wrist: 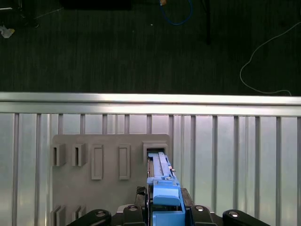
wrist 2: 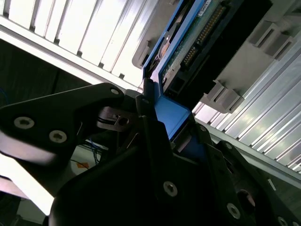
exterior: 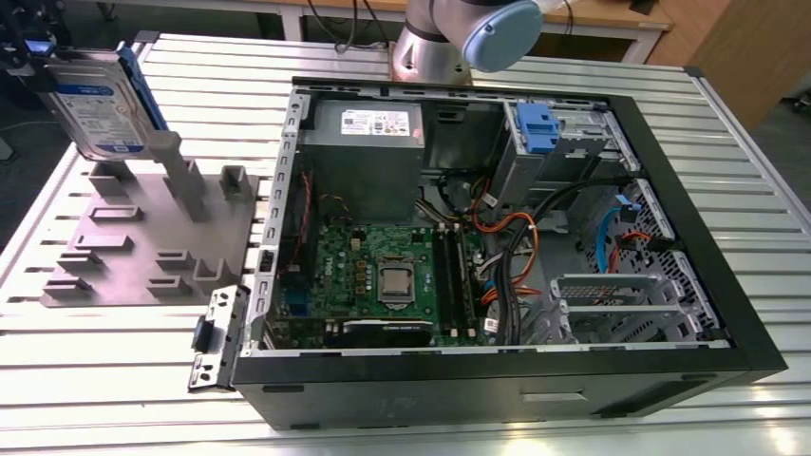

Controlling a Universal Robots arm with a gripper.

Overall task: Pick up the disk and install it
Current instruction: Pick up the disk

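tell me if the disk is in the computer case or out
Out: the disk stands on edge at the grey plate beside the case, gripper clamped on its rail.

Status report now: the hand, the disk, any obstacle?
Robot hand shut on the disk, at its blue rail. Disk upright over the grey plate, outside the computer case. Path to the case looks free.
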